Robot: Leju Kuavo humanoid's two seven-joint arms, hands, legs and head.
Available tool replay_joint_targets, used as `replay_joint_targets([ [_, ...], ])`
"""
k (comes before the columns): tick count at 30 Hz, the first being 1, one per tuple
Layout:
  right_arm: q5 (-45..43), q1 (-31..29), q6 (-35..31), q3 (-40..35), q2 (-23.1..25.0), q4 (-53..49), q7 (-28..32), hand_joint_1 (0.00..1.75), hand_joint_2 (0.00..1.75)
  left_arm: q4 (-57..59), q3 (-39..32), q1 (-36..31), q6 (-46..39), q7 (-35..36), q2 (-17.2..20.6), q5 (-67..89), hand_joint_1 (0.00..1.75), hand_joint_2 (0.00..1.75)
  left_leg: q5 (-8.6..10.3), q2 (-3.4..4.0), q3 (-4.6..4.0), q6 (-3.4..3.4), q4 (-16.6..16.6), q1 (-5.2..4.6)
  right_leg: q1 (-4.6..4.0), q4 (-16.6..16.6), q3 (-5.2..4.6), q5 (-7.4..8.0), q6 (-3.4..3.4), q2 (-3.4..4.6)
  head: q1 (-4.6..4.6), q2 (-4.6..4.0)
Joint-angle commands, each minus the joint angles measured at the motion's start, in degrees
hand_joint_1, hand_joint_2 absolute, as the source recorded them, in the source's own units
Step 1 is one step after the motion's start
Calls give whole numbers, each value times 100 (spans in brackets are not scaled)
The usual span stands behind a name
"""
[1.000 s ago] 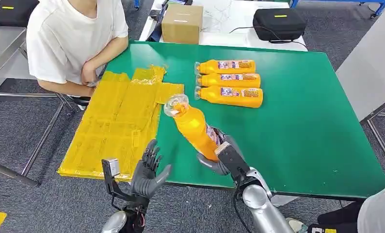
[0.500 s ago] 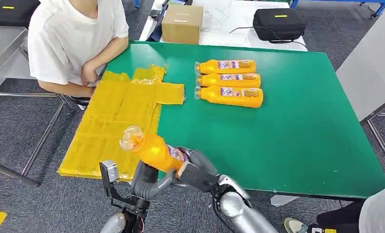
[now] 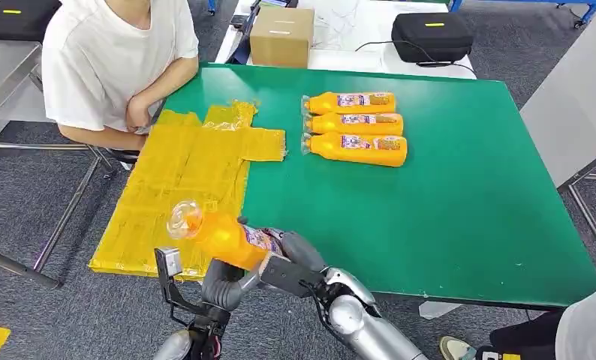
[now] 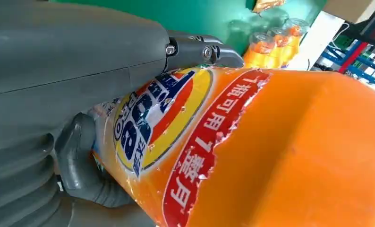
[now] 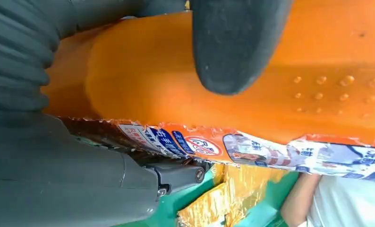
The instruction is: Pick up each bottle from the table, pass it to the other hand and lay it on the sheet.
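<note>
An orange bottle (image 3: 226, 237) with a clear cap hangs tilted over the near edge of the yellow sheet (image 3: 182, 180). My right hand (image 3: 289, 259) grips its base end; a dark finger (image 5: 237, 42) presses on the orange bottle (image 5: 280, 94). My left hand (image 3: 224, 281) cups the bottle from beneath, and its thumb (image 4: 81, 161) lies against the labelled side of the orange bottle (image 4: 270, 151). The rest of its fingers are hidden. Three more orange bottles (image 3: 355, 124) lie side by side on the green table (image 3: 460, 217).
A person in a white shirt (image 3: 107, 60) sits at the table's far left corner, forearms by the sheet's far end. A cardboard box (image 3: 282, 36) and a black case (image 3: 432, 36) stand on a white table beyond. A grey panel (image 3: 573, 97) stands at the right.
My right hand has swung the bottle left and down from over the green table to the sheet's near edge, into my left hand. In the last half second it moved only a little further left.
</note>
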State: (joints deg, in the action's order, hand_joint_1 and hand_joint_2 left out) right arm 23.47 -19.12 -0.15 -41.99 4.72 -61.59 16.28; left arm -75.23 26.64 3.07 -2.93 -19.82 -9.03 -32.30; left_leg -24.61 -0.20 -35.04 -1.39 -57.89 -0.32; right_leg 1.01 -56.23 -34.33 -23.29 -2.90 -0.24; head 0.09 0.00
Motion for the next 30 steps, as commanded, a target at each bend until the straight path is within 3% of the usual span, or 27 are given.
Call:
replay_joint_targets([
  [1,24,-401,-61,-381,2,529,-41,175,175,543,-75,-183,258,219,21,-495,0,175,-11,10,36,12,5,9,-9,7,34,-7,15,10,0,0],
  [2,24,-439,-55,-407,12,561,-38,175,175,576,-87,-192,378,255,5,-617,0,175,-6,8,22,8,4,5,-5,5,21,-3,11,8,0,0],
  [3,21,-470,-40,-437,31,593,-41,175,175,594,-118,-204,452,274,0,-698,161,175,-11,11,31,11,3,8,-8,5,29,-6,15,11,2,0],
  [4,9,-514,2,-490,46,643,-45,175,175,591,-136,-210,618,233,-4,-806,175,175,-7,11,22,8,4,3,-3,3,19,-4,10,11,0,0],
  [6,8,-566,16,-544,80,692,-45,173,175,561,-183,-200,815,197,-15,-947,175,175,-5,8,16,7,3,2,-2,1,13,-3,9,8,2,0],
  [7,13,-601,40,-585,116,737,-55,35,175,482,-231,-196,872,65,-18,-927,175,175,-9,12,27,11,4,5,-6,2,23,-6,14,12,2,0],
  [8,22,-633,90,-627,116,776,-93,0,175,449,-249,-187,881,25,-26,-898,175,175,-13,16,32,13,2,9,-9,4,30,-7,17,16,0,0],
  [10,39,-635,73,-653,171,844,-125,0,175,331,-389,-162,967,-25,-66,-965,175,175,-12,15,34,14,4,9,-9,3,30,-8,17,14,0,0],
  [11,54,-612,23,-643,192,842,-121,0,0,292,-419,-150,1055,-47,-69,-1024,175,175,-5,7,15,8,3,3,-4,2,13,-3,9,7,0,0],
  [20,152,-430,-177,-501,183,358,-80,0,0,126,-603,-80,2019,-209,-139,-1309,175,175,-7,1,15,8,-1,7,-7,0,14,-6,10,0,2,0],
  [30,223,7,-475,-87,73,-69,57,0,0,-62,-1111,5,1793,-381,-187,-983,175,175,-3,-9,15,8,3,7,-7,5,15,-6,9,-9,0,0],
])
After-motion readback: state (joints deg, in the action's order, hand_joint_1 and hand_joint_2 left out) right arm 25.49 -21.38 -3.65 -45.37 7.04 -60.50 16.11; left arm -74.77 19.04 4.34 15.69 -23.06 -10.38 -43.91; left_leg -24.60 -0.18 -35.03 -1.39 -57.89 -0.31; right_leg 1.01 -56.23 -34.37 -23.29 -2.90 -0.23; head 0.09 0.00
